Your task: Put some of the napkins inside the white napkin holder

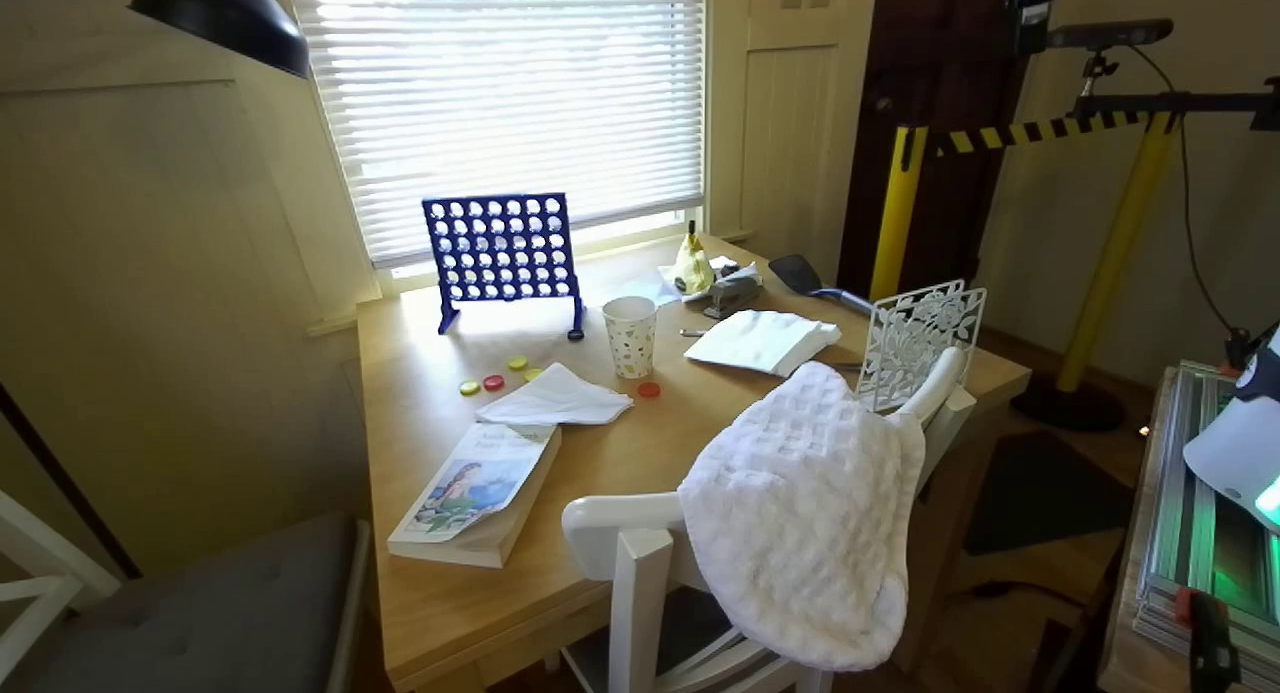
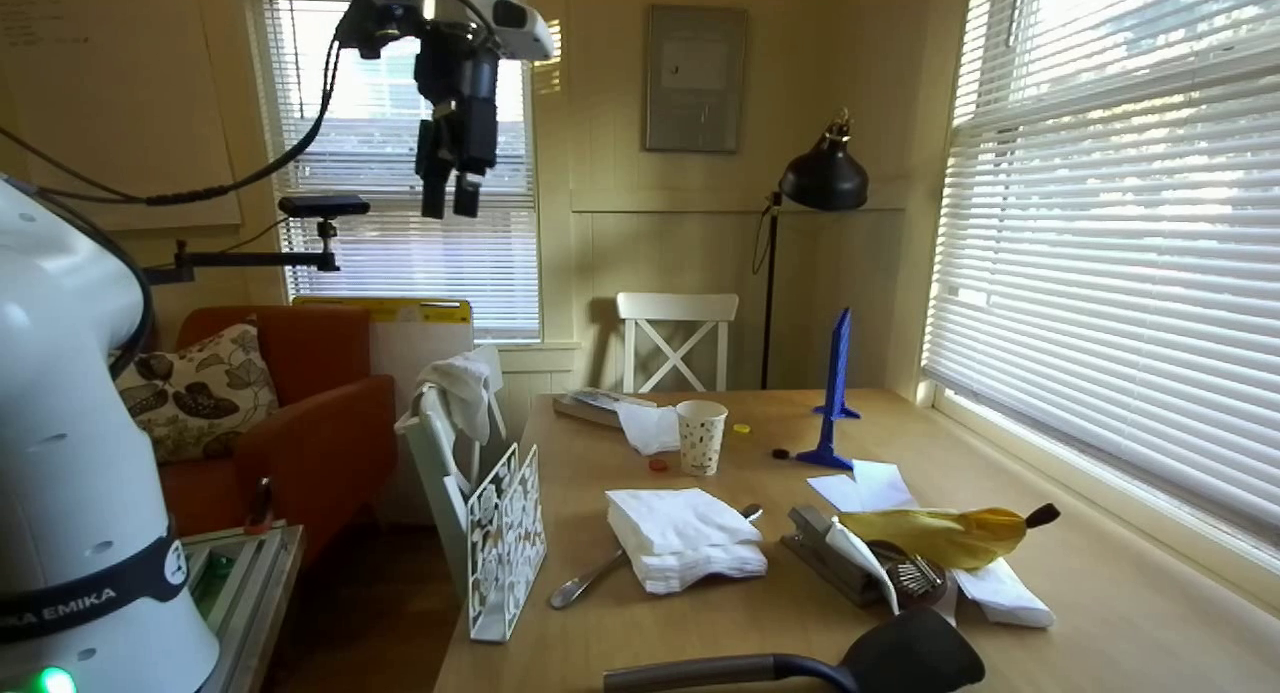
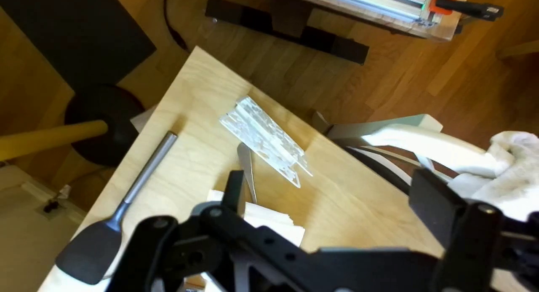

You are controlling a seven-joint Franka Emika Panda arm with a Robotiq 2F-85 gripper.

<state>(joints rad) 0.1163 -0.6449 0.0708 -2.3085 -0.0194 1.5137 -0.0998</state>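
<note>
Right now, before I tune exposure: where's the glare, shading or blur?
In both exterior views, window blinds glare; in an exterior view, the wall at image left sits dim; in the wrist view, the towel is partly blown out, the table is shaded beside the napkins, and the gripper, close to the lens, looks slightly soft.

Table (image 1: 622, 465) in all views, wrist view overhead

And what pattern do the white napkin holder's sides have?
The white napkin holder has a leafy, floral openwork pattern, clearest in an exterior view.
</note>
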